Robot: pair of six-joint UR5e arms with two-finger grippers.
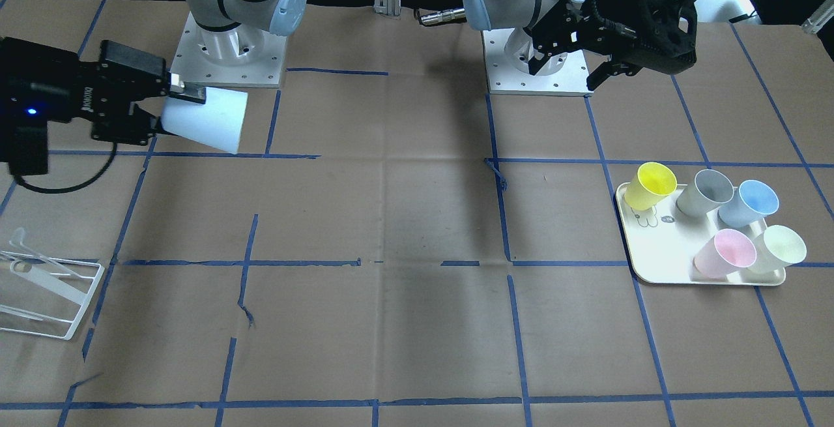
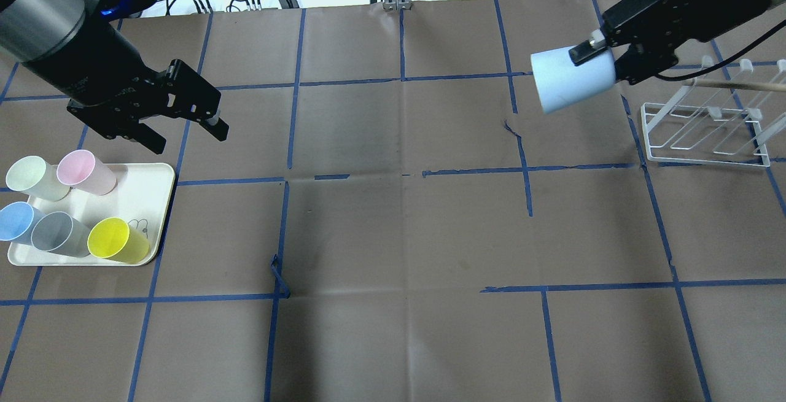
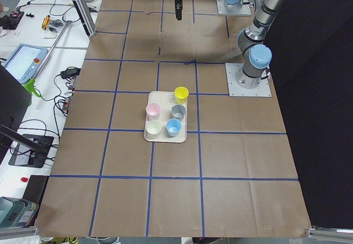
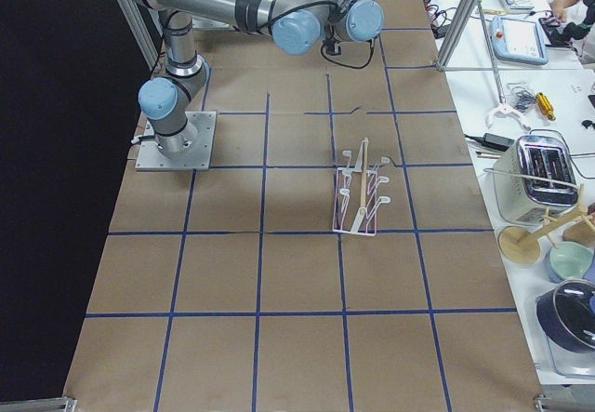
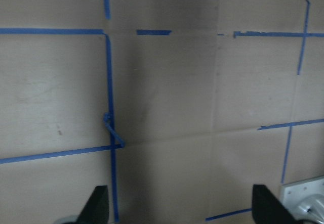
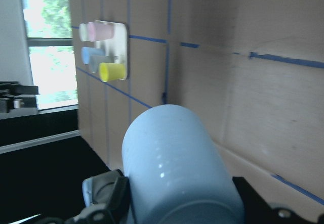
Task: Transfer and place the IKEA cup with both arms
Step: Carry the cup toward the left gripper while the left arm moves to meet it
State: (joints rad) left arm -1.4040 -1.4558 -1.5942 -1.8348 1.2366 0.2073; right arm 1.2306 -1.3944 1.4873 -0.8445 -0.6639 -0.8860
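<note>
Cup [image 2: 568, 83], clamped sideways in the right gripper's [image 2: 591, 57] jaws at two o'clock, should move across to the left gripper [image 2: 187, 138], which hangs open, empty, at ten.

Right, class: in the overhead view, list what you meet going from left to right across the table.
cream tray → left tool, open → IKEA cup, held sideways in the right tool → white wire rack
</note>
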